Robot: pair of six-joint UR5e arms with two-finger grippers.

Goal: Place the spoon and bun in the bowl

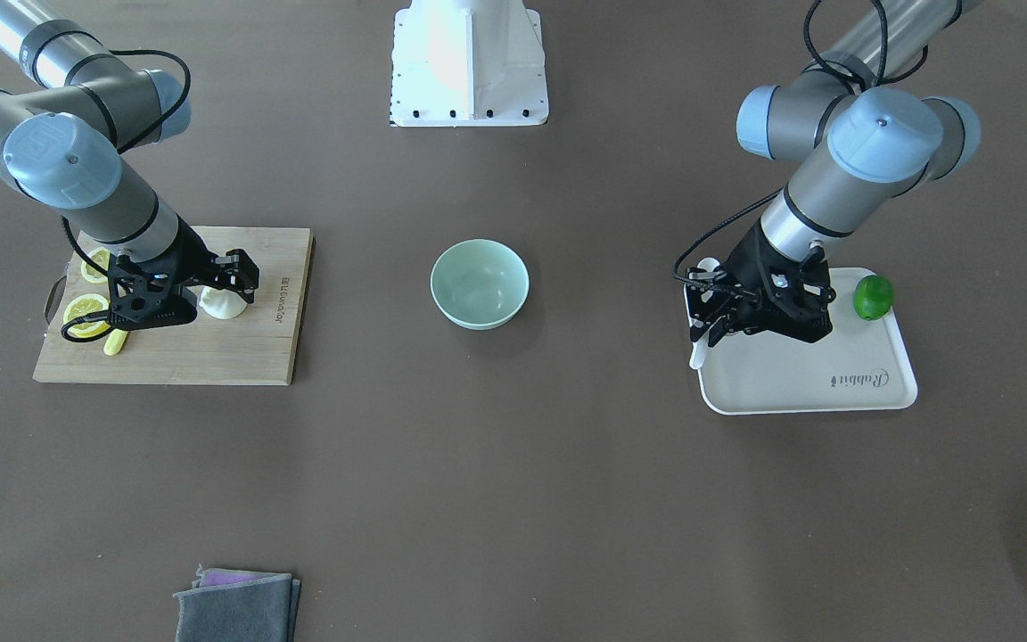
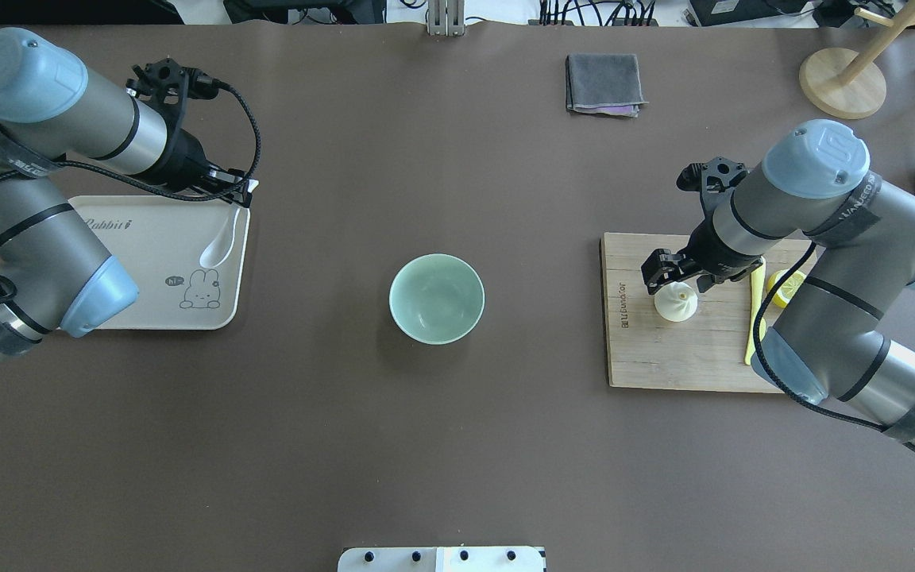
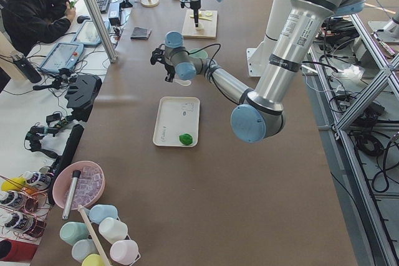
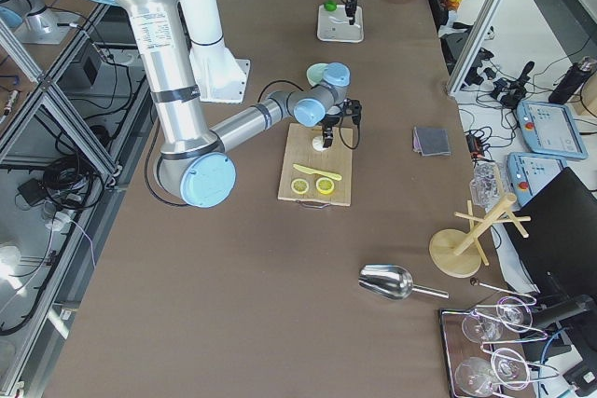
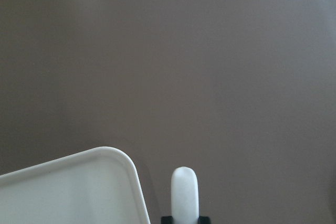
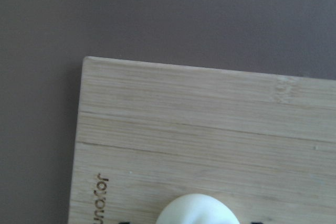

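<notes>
Overhead, the smooth round mint-green bowl [image 2: 436,299] sits mid-tabletop [image 2: 457,445]. At its 9 o'clock, my left tool [image 2: 245,191] pinches the glossy white spoon [image 2: 218,248] by its curved handle, scoop over the beige tray [image 2: 148,262]. At 3 o'clock, my right tool [image 2: 676,284] stands wide astride the pleated, domed bun [image 2: 677,304] on the grained wooden board [image 2: 664,357].

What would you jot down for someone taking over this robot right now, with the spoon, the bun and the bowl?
Left gripper: looks shut on the handle of the spoon at a corner of the beige tray. The scoop is over the tray; I cannot tell whether it is lifted.
Right gripper: open, one finger on each side of the bun, which sits on the wooden cutting board.
Bowl: at the table's centre, empty.
Done: nothing is in the bowl yet.
Still to do: close on the bun, carry spoon and bun to the bowl, release.
</notes>
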